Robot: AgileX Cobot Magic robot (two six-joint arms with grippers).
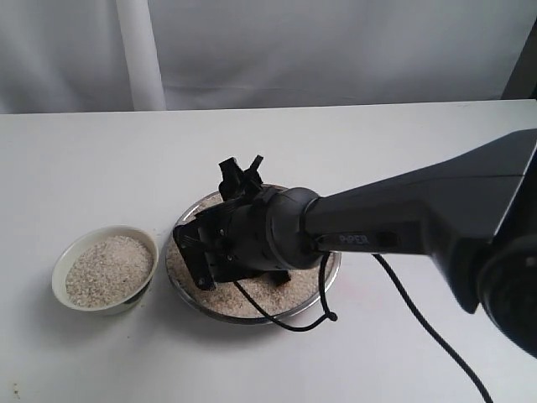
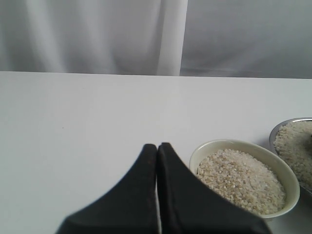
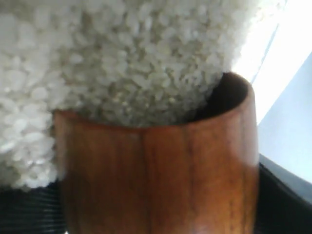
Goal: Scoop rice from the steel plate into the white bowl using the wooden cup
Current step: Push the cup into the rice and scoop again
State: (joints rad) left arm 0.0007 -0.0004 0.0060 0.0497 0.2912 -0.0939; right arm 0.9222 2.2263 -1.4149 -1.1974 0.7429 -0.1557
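Right arm, exterior view: nearest the lens. We note it reaches in from the right, with the right tool low over the steel plate.
Rice, exterior view: we see it spread across the plate. More of it fills the white bowl close to the rim.
Bowl position: on the tabletop, just beside the plate on the left arm's side, with the rims apart.
Tool contents, exterior view: hidden beneath the wrist, so we cannot judge them from here.
Left tool, left wrist view: fingertips are pressed together with nothing between them. It sits over bare tabletop, with the bowl near and the plate's edge beyond the bowl.
Wooden cup, right wrist view: dark tool parts flank its wall on both sides, and we judge it clamped in the right tool.
Cup attitude: tipped over, with its mouth pushed into the rice heap. Grains lie against the lip and inside it.
Step in hand: we judge this to be the scoop itself, with the load not yet lifted.
Governing relation: the bowl lies across the plate from the right arm's base. We judge the cup must be righted mouth-up, then carried further across toward the left arm's side.
Nearer arm: the left arm is nearer the bowl, but the right arm holds the cup.
Risk: in our opinion, grains may spill over the gap between the rims if the cup is not levelled.
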